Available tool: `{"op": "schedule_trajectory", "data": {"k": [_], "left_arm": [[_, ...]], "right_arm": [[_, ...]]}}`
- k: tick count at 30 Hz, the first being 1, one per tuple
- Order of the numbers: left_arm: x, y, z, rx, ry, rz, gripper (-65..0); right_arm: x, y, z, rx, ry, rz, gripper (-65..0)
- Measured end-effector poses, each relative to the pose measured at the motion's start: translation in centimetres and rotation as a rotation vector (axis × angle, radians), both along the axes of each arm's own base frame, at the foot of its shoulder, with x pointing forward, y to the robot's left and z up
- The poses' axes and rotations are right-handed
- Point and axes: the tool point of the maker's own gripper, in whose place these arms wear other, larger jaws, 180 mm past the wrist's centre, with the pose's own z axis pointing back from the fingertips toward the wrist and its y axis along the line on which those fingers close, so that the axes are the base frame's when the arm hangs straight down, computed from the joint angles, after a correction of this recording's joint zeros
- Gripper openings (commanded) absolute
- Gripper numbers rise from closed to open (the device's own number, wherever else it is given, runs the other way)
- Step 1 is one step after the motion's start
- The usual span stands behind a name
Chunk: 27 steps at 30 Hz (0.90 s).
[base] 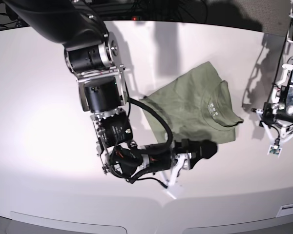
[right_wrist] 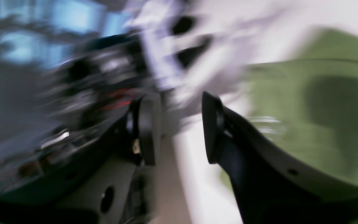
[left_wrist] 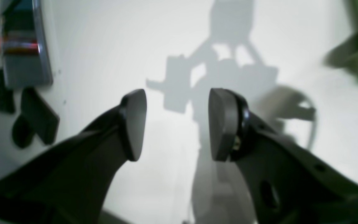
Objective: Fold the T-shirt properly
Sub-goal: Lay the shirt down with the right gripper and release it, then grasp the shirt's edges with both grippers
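You're looking at a robotics lab, bare white table (base: 39,122), cables (base: 176,9) bundled behind its far edge, camera rig (base: 285,107) beside it

— Where is room lying open for me?

— Bare white table (base: 44,122) is stretching wide beside my right arm.

— What is blocking?

— The T-shirt (base: 193,102) is lying mid-table, my right gripper (base: 205,150) is hovering at its near edge, and my left gripper (base: 276,146) is hanging well apart.
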Motion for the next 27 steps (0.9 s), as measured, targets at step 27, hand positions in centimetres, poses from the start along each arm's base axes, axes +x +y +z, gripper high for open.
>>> {"op": "schedule_trajectory", "data": {"k": [27], "left_arm": [[-7.6, -22.4, -2.0, -0.639, -0.058, -0.173, -33.4]], "right_arm": [[3.3, -4.2, -11.2, -0.478, -0.183, -0.149, -42.3]]}}
